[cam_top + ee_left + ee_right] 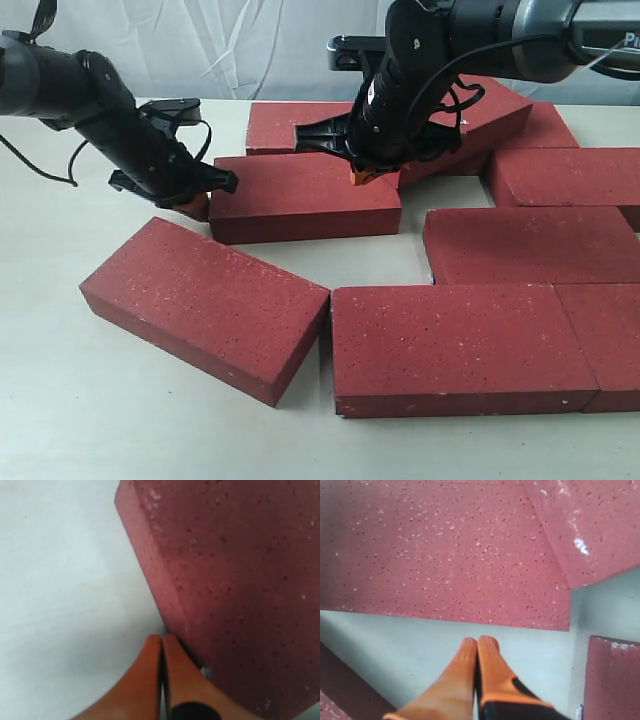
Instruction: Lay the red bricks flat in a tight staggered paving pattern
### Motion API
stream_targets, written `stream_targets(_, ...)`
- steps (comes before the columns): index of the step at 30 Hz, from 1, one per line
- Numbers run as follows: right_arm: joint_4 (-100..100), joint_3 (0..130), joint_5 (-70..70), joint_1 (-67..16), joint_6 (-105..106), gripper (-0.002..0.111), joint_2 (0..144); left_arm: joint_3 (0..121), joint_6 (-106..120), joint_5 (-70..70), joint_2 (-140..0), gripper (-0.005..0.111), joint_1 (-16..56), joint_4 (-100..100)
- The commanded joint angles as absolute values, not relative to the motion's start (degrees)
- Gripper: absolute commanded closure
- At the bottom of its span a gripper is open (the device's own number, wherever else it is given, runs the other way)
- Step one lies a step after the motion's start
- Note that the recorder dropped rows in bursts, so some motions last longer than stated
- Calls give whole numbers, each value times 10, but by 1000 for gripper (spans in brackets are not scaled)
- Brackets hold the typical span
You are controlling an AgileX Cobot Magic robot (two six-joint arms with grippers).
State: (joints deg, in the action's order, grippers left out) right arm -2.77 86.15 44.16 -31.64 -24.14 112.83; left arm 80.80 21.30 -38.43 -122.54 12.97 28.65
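Several red bricks lie on the pale table (60, 400). My left gripper (192, 205) is shut, its orange tips resting against the left end of the middle brick (305, 195). In the left wrist view the shut gripper (161, 639) touches that brick's side wall (225, 580). My right gripper (366, 176) is shut and empty, high above the same brick's right part. In the right wrist view its tips (479, 642) hover over a bare strip of table beside a flat brick (445, 555). Another brick (590, 525) overlaps that one.
A skewed brick (205, 305) lies front left, apart from the front row (460, 345). More bricks lie at middle right (530, 245), right rear (570, 175) and at the back (295, 125). One brick (480, 120) leans tilted behind the right arm.
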Motion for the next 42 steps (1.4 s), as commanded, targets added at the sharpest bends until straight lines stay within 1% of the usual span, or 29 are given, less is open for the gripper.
stream_targets(1, -35, 866, 442, -314, -242, 109, 1122, 810, 215, -361, -1226, 107, 143, 304)
stream_targets(12, -34, 866, 443, -314, -242, 109, 1123, 811, 215, -301, -1226, 107, 187, 344)
stream_targets(20, -34, 866, 439, -314, -242, 109, 1123, 813, 215, -285, -1232, 107, 201, 347)
stream_targets(27, -34, 866, 439, -314, -242, 109, 1123, 840, 215, -303, -1257, 107, 215, 366)
stream_targets(42, -38, 866, 429, -314, -242, 109, 1123, 841, 215, -236, -1257, 107, 261, 385)
